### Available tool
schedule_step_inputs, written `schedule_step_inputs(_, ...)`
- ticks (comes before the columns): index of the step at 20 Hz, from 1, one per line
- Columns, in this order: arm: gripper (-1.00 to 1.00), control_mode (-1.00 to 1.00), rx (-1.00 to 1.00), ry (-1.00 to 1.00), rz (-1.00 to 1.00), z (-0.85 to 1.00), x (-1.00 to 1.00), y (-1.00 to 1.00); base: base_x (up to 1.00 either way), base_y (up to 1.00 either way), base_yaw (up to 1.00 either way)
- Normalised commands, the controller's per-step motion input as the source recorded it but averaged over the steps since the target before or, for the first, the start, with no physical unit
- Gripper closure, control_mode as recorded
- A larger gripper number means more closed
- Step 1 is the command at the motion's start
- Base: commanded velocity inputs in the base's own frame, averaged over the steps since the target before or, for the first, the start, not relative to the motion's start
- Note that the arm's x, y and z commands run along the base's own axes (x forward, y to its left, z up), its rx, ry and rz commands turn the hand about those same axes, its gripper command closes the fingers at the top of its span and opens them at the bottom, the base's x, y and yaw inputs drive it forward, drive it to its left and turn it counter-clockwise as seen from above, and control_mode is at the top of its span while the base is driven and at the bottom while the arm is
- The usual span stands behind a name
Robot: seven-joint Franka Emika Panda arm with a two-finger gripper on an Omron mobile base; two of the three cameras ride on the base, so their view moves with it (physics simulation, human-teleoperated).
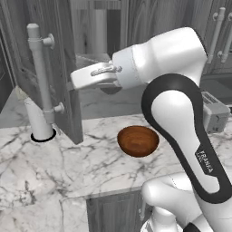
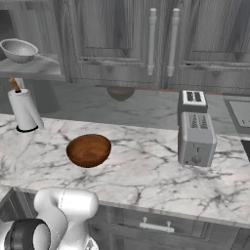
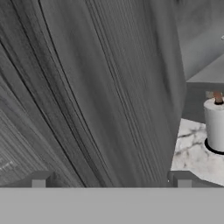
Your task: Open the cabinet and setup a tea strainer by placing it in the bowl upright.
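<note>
The cabinet door [image 1: 63, 68] stands swung open toward me, its long silver bar handle [image 1: 38, 68] on the outer face. My gripper [image 3: 110, 181] is open, its fingertips [image 3: 39, 179] wide apart, facing the door's wood-grain inner side with nothing between them. In the left base view my hand [image 1: 88, 78] sits just behind the door's free edge. The tea strainer [image 2: 19, 49] rests on the cabinet's grey shelf [image 2: 36, 68]. Below it on the marble counter the reddish-brown bowl [image 2: 89, 150] [image 1: 138, 140] stands apart from my hand.
A white paper-towel roll [image 2: 24, 110] [image 3: 215, 124] stands at the counter's left, near the open door. A silver toaster [image 2: 195, 129] is at the right. Narrower closed doors with two silver handles [image 2: 161, 41] hang above, a dark-brown half-round shape [image 2: 120, 93] beneath them.
</note>
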Motion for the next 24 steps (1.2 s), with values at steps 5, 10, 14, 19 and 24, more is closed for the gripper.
schedule_step_inputs(5,-1.0,-1.0,0.0,0.0,0.02,0.0,0.0,0.57,0.0,0.0,0.0)
schedule_step_inputs(10,-1.0,-1.0,0.0,0.0,0.0,0.01,0.0,0.43,0.0,0.0,0.0)
schedule_step_inputs(14,-1.0,-1.0,0.0,0.0,0.03,0.0,0.0,0.49,0.0,0.0,0.0)
schedule_step_inputs(19,-1.0,-1.0,0.0,0.0,0.02,0.01,0.0,0.42,0.0,0.0,0.0)
schedule_step_inputs(24,-1.0,-1.0,0.0,0.0,0.04,0.0,0.0,0.33,0.0,0.0,0.0)
